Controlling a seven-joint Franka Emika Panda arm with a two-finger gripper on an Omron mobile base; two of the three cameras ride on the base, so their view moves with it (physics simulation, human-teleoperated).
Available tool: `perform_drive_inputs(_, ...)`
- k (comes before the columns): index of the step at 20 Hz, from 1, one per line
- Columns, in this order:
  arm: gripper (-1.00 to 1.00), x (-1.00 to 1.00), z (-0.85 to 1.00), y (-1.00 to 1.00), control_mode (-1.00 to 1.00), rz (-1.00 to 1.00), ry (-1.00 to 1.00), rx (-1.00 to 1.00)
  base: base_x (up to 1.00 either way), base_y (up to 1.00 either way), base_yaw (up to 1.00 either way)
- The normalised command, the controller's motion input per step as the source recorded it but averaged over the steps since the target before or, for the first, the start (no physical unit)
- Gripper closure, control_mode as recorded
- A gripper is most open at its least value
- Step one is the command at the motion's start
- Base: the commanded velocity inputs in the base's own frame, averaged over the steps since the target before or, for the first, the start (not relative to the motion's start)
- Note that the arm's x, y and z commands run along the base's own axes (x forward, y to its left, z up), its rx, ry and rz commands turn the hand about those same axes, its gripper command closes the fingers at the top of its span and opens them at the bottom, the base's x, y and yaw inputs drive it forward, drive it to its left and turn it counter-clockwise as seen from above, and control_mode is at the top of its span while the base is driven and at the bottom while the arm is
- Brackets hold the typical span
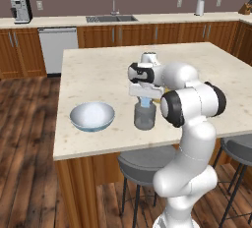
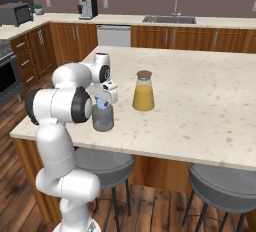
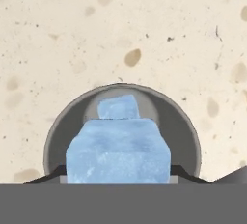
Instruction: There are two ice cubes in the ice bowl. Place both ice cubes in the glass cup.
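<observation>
The hand (image 3: 118, 182) grips an ice cube (image 3: 118, 153) above the glass cup (image 1: 145, 117); hand view apparently shows another cube (image 3: 118, 107) inside.

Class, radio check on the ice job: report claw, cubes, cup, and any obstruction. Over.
Claw shut on second ice cube, directly above glass cup. First ice cube already inside cup. Ice bowl emptied. Nothing blocking the drop.

Stood on the island counter (image 1: 98, 70) — glass cup (image 1: 145, 117) as landmark. Sat well to its left: ice bowl (image 1: 92, 116). Lay inside it: one ice cube (image 3: 118, 106). Hung directly above its mouth — second ice cube (image 3: 118, 151), between the gripper (image 1: 145, 101) fingers. Stood behind the cup, just beside it: jar (image 2: 143, 91).
</observation>
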Motion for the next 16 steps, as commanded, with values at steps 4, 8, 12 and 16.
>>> perform_drive_inputs(4, 1.0, 0.2, -0.16, 0.0, -1.0, 0.0, 0.0, 0.0, 0.0, 0.0, 0.0)
perform_drive_inputs(8, 1.0, 0.24, -0.12, 0.0, -1.0, 0.0, 0.0, 0.0, 0.0, 0.0, 0.0)
perform_drive_inputs(12, 1.0, 0.22, -0.08, 0.0, -1.0, 0.0, 0.0, 0.0, 0.0, 0.0, 0.0)
perform_drive_inputs(16, 1.0, 0.06, -0.01, 0.0, -1.0, 0.0, 0.0, 0.0, 0.0, 0.0, 0.0)
